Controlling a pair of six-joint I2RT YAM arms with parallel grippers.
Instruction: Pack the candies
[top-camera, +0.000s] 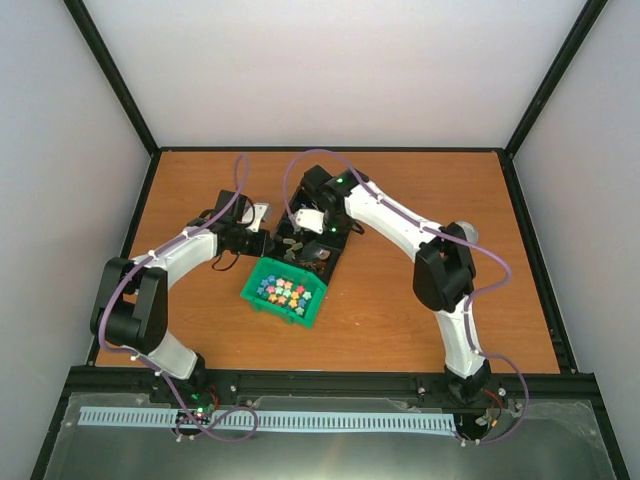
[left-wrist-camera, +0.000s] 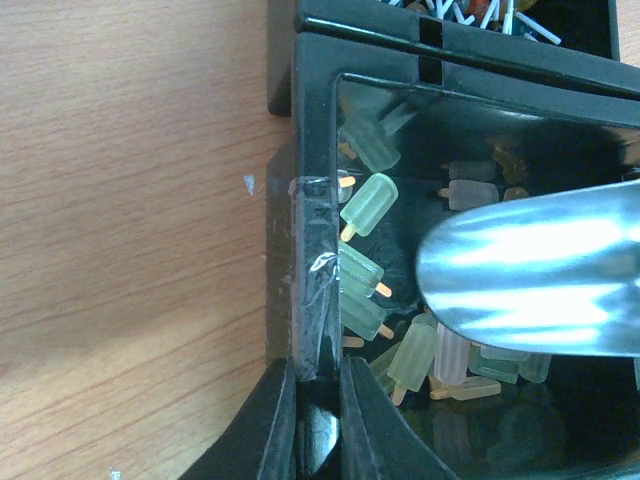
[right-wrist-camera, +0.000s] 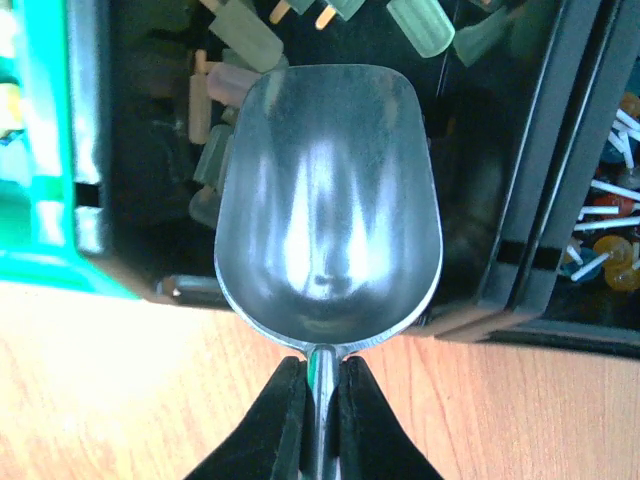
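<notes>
Over the black plastic bin (left-wrist-camera: 312, 150), your right fingers (right-wrist-camera: 282, 420) clamp an empty metal scoop (right-wrist-camera: 325, 200); left fingers (left-wrist-camera: 258, 432) pinch the bin wall. Inside lie pale popsicle-shaped candies (left-wrist-camera: 370, 205); a steep dig risks flicking them out.

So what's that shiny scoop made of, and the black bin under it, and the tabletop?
The scoop looks like polished metal: silvery, with mirror-like glare streaks. The black bin seems hard plastic, fairly glossy, with moulded slots in its rim. The tabletop shows brown wood grain with a matte finish, possibly laminate rather than solid wood.
</notes>
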